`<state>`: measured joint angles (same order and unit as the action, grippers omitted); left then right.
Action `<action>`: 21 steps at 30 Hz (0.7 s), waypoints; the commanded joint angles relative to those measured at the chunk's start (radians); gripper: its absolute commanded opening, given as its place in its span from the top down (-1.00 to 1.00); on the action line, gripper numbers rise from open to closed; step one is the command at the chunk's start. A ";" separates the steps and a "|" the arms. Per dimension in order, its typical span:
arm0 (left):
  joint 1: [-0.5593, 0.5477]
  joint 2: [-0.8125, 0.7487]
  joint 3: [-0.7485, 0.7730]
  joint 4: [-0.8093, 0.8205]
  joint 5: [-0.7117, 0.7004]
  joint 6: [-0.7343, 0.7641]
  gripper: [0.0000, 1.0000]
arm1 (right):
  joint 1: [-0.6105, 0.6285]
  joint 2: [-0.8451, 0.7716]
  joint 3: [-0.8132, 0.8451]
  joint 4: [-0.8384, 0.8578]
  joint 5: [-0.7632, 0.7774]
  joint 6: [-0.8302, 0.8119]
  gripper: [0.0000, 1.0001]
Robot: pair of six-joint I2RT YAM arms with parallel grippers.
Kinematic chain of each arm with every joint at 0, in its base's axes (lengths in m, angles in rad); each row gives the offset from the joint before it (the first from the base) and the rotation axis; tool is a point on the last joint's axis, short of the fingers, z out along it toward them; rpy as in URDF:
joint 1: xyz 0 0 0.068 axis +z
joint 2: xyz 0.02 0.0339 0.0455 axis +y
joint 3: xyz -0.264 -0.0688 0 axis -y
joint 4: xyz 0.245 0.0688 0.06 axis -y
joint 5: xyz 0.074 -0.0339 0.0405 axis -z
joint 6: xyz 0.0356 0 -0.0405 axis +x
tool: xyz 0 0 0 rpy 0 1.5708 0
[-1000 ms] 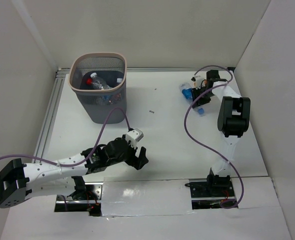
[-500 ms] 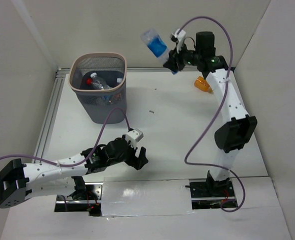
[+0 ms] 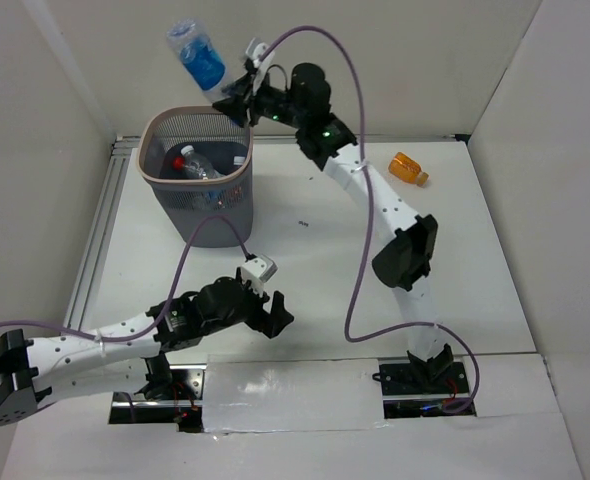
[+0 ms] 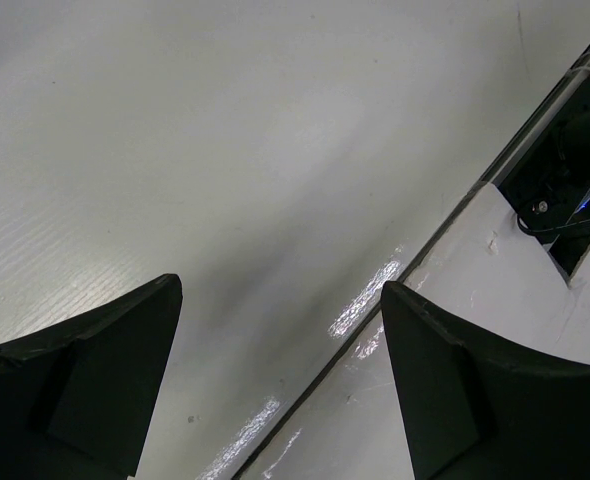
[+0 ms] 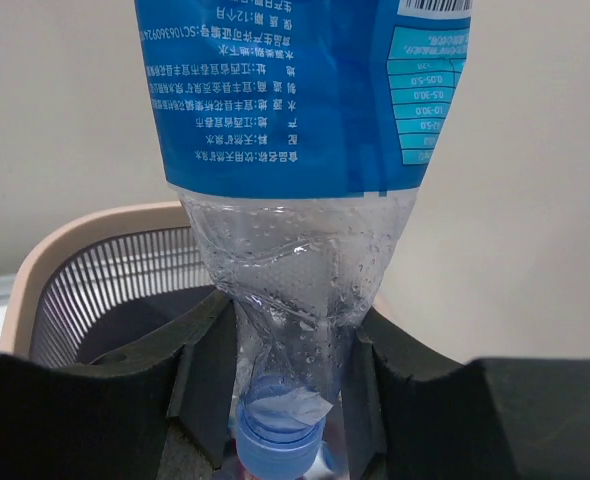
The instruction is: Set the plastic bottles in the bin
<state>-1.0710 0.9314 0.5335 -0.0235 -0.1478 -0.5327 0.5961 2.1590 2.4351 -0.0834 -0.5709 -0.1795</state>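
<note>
Grip first: R hand [image 3: 231,96] is clamped tight on the neck of a blue-label bottle [image 3: 197,58]. Jaws are held partly open by it, w/ the thin plastic crumpled between the pads [image 5: 200,370], blue cap pointing back toward the wrist and the body sticking out away from it. Change vs. a sec ago: that hand was low at the far R of the worktop [image 3: 315,270], and half a sec ago it was mid-air w/ the bottle. Now the arm has swung across to the L and the bottle sits high by the far rim of the bin [image 3: 147,170], tilted, base up and to the L. Wrist view shows the mesh mouth just below and beyond the fingers. So transport looks about done; prob. a bit more reach over the mouth, then release. Bin already holds others, incl. a red-cap bottle [image 3: 180,160]. W/ the arm gone from the far R, an orange bottle [image 3: 408,168] shows lying there on its side, so likely at least one more trip. L hand [image 3: 275,313] is wide open, holding nothing, low over bare worktop nr the near edge; it has shifted only slightly.
</note>
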 commanded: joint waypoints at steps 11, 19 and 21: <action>-0.014 -0.097 -0.063 0.016 -0.050 -0.053 -0.87 | 0.068 0.110 0.064 0.186 0.129 0.091 -0.83; -0.014 -0.051 -0.053 0.049 -0.029 -0.033 -0.87 | -0.093 -0.019 0.055 0.033 0.253 0.042 -1.00; -0.014 -0.042 -0.053 0.059 -0.029 -0.033 -0.87 | -0.154 -0.030 0.027 -0.085 0.295 0.005 -0.89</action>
<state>-1.0790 0.8822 0.4744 -0.0299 -0.1787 -0.5610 0.5411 2.2482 2.4516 -0.0563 -0.3813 -0.1204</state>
